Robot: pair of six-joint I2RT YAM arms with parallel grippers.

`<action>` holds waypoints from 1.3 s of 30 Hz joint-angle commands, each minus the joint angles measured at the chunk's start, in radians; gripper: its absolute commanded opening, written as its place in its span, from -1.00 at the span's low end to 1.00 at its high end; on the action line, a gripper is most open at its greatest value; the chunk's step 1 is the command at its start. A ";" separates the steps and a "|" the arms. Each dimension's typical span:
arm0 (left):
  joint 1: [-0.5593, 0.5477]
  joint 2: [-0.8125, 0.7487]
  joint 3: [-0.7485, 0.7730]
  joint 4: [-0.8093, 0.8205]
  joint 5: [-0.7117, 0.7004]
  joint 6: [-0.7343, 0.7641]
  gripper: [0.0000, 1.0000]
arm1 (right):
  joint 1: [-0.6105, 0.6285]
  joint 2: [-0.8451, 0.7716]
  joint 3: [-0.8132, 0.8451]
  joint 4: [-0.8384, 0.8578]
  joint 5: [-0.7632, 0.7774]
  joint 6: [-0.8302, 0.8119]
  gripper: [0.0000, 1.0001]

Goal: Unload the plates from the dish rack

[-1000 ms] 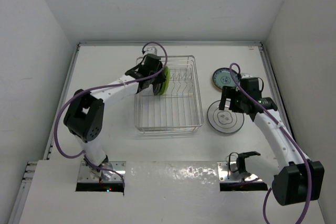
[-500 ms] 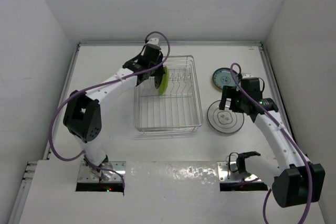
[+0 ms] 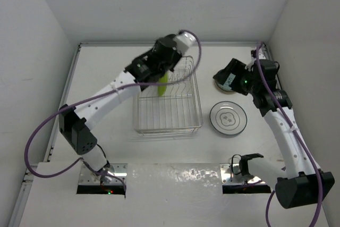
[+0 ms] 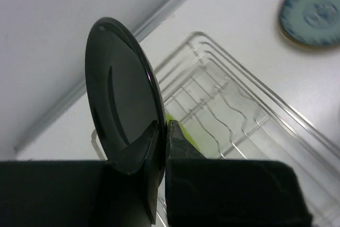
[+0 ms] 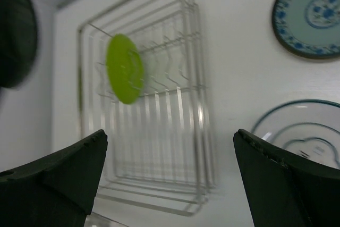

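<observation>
Left pincer (image 4: pixel 163 126) first: its two fingers are pressed onto the rim of a dark plate (image 4: pixel 119 89), which stands straight up on edge out of the grip, above the far side of the dish rack (image 3: pixel 170 111). From the wrist camera that plate reads as glossy black — whether that is its real colour or only shadow, I cannot tell, and from overhead it is lost against the black of the arm. Just under the fingertips a sliver of the lime green plate (image 5: pixel 125 68) shows. That one stands upright on edge among the tines in the far left part of the rack.

Over on the other side, the right pincer (image 5: pixel 170 134) is spread wide with nothing between its fingers. It hangs above the counter (image 3: pixel 223 51) to the right of the rack, over the blue-centred plate (image 5: pixel 313 17), which lies flat with its brownish rim and blue pattern facing up. Nearer the front edge lies a white plate (image 3: pixel 228 118), also flat on the counter, with a dark line round its rim and small marks in the middle. The two flat plates are near each other but not touching — both sit just beside the rack's right side, outside it.
</observation>
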 commanded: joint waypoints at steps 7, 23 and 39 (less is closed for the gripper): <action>-0.375 -0.167 -0.332 0.277 -0.069 0.582 -1.00 | -0.040 0.092 0.142 0.150 -0.233 0.279 0.98; -0.518 -0.001 -0.263 0.317 -0.213 0.512 0.55 | -0.069 0.117 0.039 0.136 -0.224 0.190 -1.00; -0.457 -0.104 -0.346 0.088 -0.569 -0.218 1.00 | -0.361 0.476 0.005 0.407 0.037 0.104 -0.90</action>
